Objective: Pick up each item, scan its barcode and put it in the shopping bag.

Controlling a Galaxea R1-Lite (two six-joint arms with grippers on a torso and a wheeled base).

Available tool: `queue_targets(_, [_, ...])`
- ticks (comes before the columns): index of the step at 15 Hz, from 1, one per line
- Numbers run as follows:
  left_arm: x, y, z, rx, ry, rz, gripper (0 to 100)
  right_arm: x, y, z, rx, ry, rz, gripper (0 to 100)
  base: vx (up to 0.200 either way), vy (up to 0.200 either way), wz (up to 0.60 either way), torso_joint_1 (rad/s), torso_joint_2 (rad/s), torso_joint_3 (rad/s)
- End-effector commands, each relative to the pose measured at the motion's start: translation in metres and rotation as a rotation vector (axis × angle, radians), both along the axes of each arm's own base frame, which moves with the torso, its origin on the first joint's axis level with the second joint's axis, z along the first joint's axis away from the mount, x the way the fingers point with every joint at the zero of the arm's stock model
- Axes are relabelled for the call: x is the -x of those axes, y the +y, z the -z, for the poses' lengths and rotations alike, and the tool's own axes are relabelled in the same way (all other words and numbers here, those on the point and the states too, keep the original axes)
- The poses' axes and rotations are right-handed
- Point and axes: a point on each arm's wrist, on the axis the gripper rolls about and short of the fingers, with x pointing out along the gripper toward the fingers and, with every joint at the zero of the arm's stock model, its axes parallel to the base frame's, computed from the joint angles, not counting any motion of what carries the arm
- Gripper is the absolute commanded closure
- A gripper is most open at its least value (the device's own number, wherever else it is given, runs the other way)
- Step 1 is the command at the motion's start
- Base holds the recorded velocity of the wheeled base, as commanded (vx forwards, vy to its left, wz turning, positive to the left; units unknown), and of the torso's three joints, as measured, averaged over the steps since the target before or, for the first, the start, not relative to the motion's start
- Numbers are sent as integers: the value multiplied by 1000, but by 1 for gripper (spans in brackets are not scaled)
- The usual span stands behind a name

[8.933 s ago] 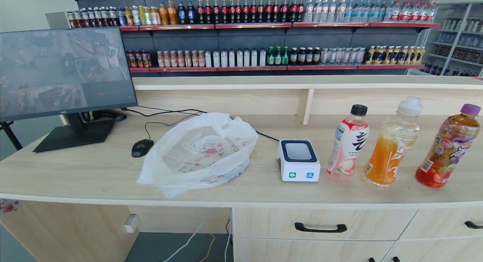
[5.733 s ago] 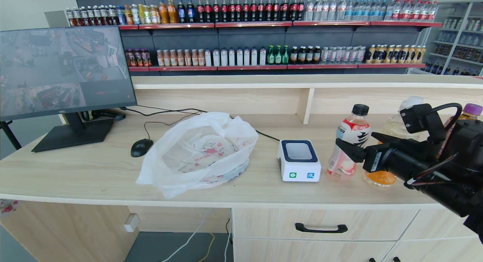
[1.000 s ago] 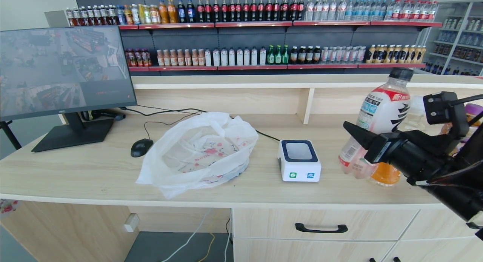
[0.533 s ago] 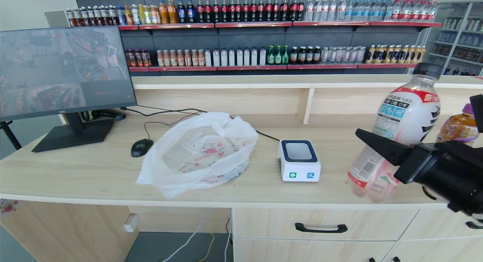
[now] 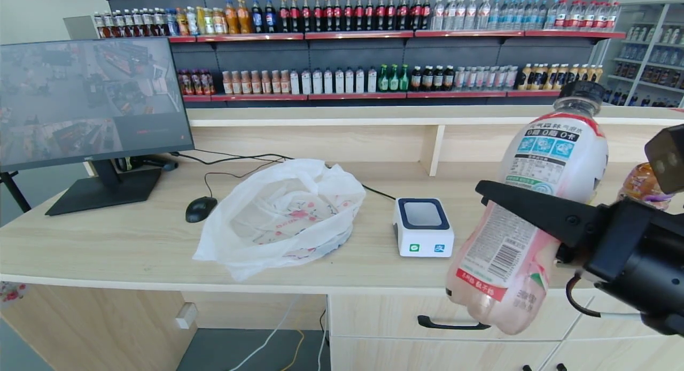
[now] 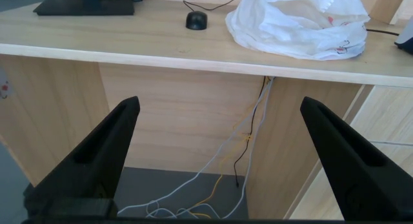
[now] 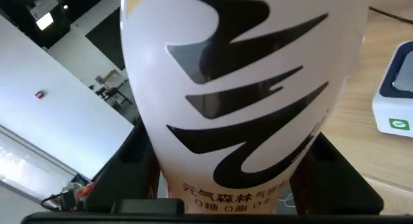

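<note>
My right gripper [image 5: 502,205] is shut on a pink bottle [image 5: 556,157] with a black cap, held tilted in the air over the counter's front edge, right of the white scanner [image 5: 423,226]; its barcode label faces the head camera. In the right wrist view the bottle [image 7: 239,108] sits between the gripper's [image 7: 235,185] two fingers, with the scanner [image 7: 395,95] beyond. A white shopping bag [image 5: 283,216] lies open left of the scanner. A purple-capped bottle [image 5: 641,186] stands behind the arm. My left gripper [image 6: 219,153] hangs open and empty below the counter edge, with the bag [image 6: 303,24] above it.
A monitor [image 5: 91,98] and a mouse [image 5: 201,209] occupy the counter's left part, with cables running behind the bag. A raised ledge [image 5: 427,117] bounds the back. Drawers with a black handle [image 5: 427,323] sit under the counter. Drink shelves line the far wall.
My right gripper has carried the pink bottle up off the counter, then nearer and a little to the left, tilting it so the barcode shows. Bag and scanner have not moved.
</note>
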Motion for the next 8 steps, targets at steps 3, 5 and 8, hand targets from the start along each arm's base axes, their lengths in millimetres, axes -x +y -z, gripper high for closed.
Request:
queue_targets(3, [0,0,0,0,0,0,0,1,4,-13,-112,39,-65,100,0,0,0,0,0,0])
queue_targets(5, [0,0,0,0,0,0,0,3,6,-17,-149,42,-93,100,0,0,0,0,0,0])
queue_targets(8, [0,0,0,0,0,0,0,6,8,-24,-198,19,-117,100,0,0,0,0,0,0])
